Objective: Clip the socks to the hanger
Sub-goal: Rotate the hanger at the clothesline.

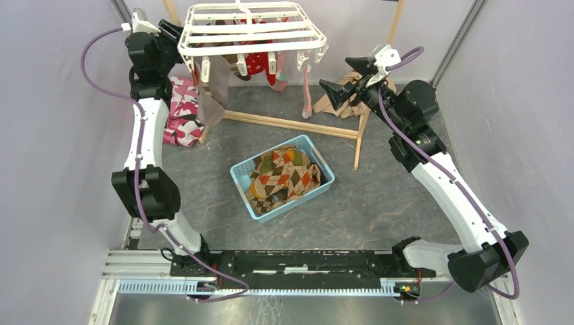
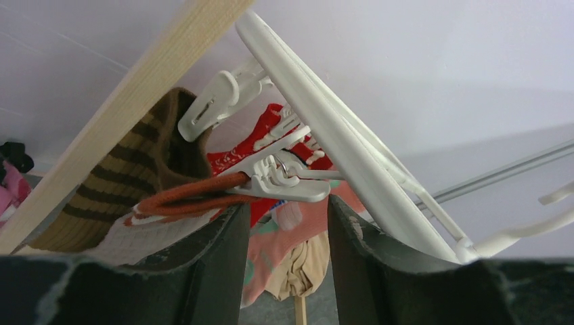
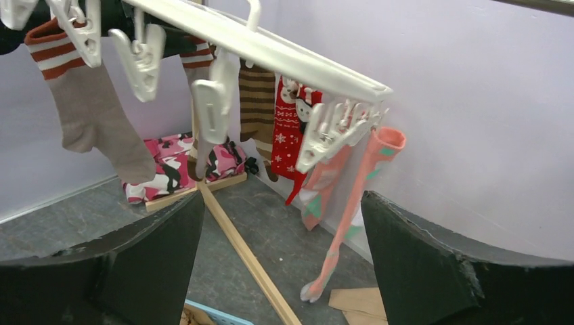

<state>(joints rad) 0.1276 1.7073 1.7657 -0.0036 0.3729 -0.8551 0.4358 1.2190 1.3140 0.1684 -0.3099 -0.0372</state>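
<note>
Your right fingers stand wide with nothing between them, below the white hanger. Clipped along it are a taupe sock, a brown-striped sock, a red sock and a pink sock. Your left fingers sit partway apart at a clip that bites an orange-rimmed cuff — whether they grip it cannot be told. Argyle socks lie in the blue basket on the surface.

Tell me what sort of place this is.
Probably a lab test booth staged for laundry, not a home: plain panel walls on metal posts, two robot arms bolted to a rail, a clip hanger of socks, and a basket.
</note>
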